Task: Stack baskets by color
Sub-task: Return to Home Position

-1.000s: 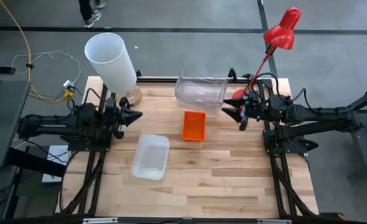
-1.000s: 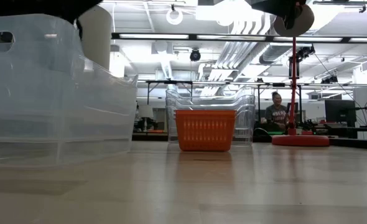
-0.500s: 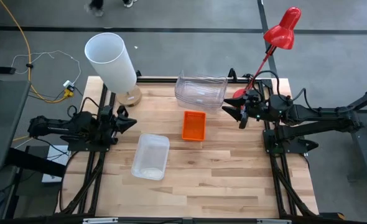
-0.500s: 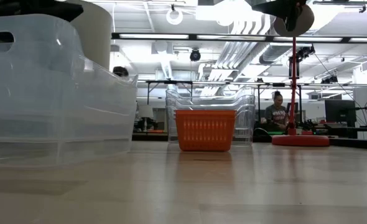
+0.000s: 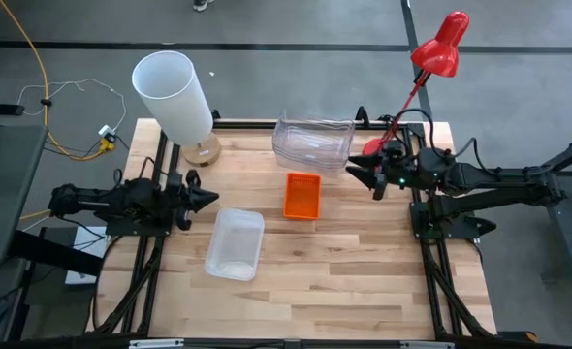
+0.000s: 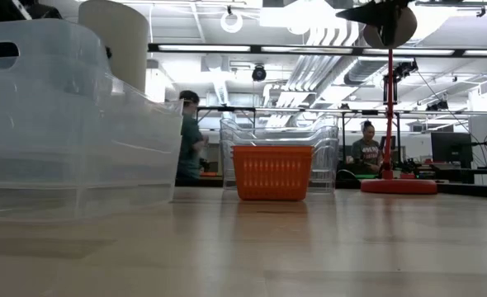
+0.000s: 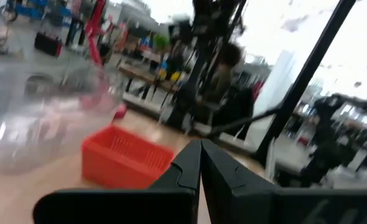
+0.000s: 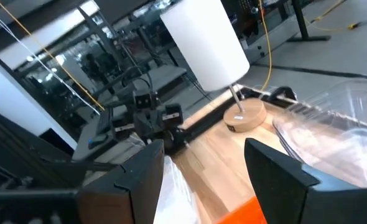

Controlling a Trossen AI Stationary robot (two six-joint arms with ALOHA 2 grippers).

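Note:
A small orange mesh basket [image 5: 301, 196] rests on its base at the table's middle, also seen in the low view [image 6: 272, 172] and the left wrist view [image 7: 124, 158]. Behind it, at the far edge, stand nested clear bins [image 5: 313, 142]. A single clear bin [image 5: 235, 243] sits nearer, left of centre. My left gripper [image 5: 208, 199] is shut and empty at the table's left side, pointing level toward the orange basket. My right gripper [image 5: 364, 174] hovers open and empty at the right side, beside the nested bins; its fingers [image 8: 143, 171] stand about half apart.
A white cylindrical lampshade [image 5: 173, 92] on a round wooden foot stands at the far left corner. A red desk lamp [image 5: 439, 44] rises at the far right, its base [image 6: 398, 186] on the table. People show in the room beyond. Bare wood lies along the near edge.
My left gripper has sunk and shifted toward the table's near edge; it stays shut. The baskets and bins have not moved.

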